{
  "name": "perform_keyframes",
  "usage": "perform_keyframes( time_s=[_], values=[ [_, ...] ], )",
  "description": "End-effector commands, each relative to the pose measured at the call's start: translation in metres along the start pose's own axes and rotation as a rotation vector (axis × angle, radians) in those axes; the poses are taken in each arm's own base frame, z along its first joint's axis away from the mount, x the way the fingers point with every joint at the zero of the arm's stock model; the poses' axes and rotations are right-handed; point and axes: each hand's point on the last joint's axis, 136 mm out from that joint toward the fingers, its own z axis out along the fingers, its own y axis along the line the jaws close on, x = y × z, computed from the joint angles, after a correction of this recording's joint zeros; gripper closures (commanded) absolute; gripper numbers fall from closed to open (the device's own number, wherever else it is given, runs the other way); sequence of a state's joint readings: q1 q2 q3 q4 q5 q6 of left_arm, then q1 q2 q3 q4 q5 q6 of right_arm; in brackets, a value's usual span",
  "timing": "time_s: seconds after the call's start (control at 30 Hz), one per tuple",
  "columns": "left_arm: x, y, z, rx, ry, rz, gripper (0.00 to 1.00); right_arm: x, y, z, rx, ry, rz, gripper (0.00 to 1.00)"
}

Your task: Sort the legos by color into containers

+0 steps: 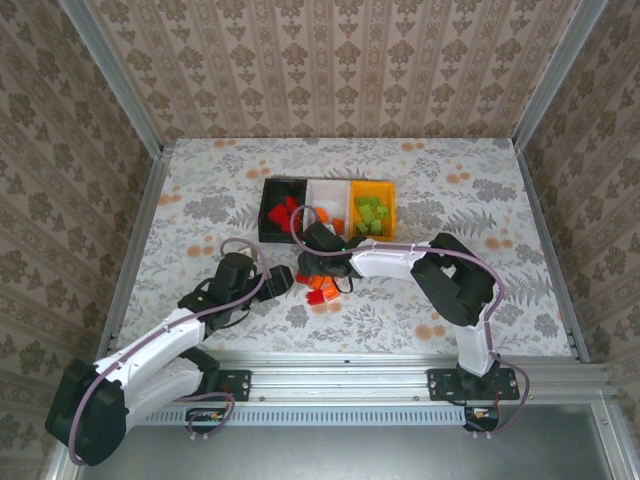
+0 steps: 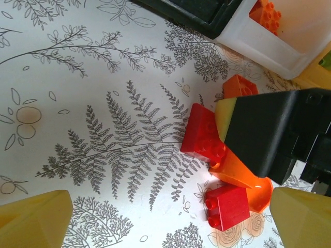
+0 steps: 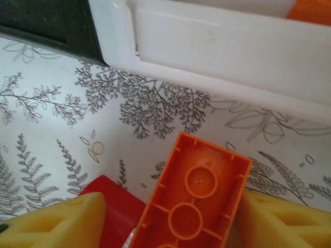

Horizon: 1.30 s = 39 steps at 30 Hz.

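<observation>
**A:** Where's the orange brick (image 3: 196, 201)?
**B:** Studs down, just before the white bin (image 3: 217, 46), between the parted pads of the right gripper (image 3: 168, 222), not yet clamped.
**A:** Close squarely and keep off the red brick (image 3: 116, 201) beside it. Left gripper (image 2: 169, 218)?
**B:** Wide open, empty.

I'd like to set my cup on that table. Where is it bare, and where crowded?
Bare: the strip between the bins and the back wall, the stretch right of the orange-yellow bin, and the stretch left of the black bin. Crowded: in front of the bins, where loose bricks lie beside the left pincer and right pincer.
</observation>
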State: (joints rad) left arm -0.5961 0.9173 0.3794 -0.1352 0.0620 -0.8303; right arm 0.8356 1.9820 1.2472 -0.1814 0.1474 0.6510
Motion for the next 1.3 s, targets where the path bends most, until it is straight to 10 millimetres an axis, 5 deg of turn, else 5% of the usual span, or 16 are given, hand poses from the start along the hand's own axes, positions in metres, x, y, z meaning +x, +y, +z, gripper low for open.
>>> perform_keyframes(
  time_s=[0.0,0.3,0.43,0.57,0.67,0.8,0.9,1.03,1.27],
  values=[
    [0.004,0.011,-0.001,-0.037,0.0,0.014,0.0,0.001,0.004,0.01,-0.006,0.022,-0.02,0.35],
    [0.004,0.014,0.0,-0.044,0.002,0.016,0.0,0.0,-0.008,0.011,0.077,-0.001,-0.047,0.61],
    [0.004,0.015,0.001,-0.042,0.004,0.012,0.0,-0.004,-0.003,0.004,0.056,-0.001,-0.044,0.64],
    [0.004,0.014,0.0,-0.04,0.003,0.011,0.0,-0.016,0.009,-0.02,-0.006,-0.041,-0.033,0.68],
    [0.003,0.013,0.0,-0.033,0.0,0.009,0.0,-0.037,0.017,-0.058,-0.047,-0.116,-0.045,0.68],
    [-0.006,-0.008,0.004,0.06,-0.023,-0.036,0.0,-0.08,-0.013,-0.089,0.023,-0.221,-0.058,0.67],
    [-0.006,-0.042,0.015,0.182,0.001,-0.041,0.0,-0.106,-0.042,-0.076,0.053,-0.203,-0.02,0.67],
    [0.001,-0.079,0.03,0.31,0.091,-0.018,0.0,-0.125,-0.053,-0.046,0.092,-0.151,-0.048,0.67],
    [0.006,-0.073,0.032,0.285,0.083,-0.008,0.0,-0.142,-0.057,-0.019,0.12,-0.121,-0.081,0.65]
  ],
)
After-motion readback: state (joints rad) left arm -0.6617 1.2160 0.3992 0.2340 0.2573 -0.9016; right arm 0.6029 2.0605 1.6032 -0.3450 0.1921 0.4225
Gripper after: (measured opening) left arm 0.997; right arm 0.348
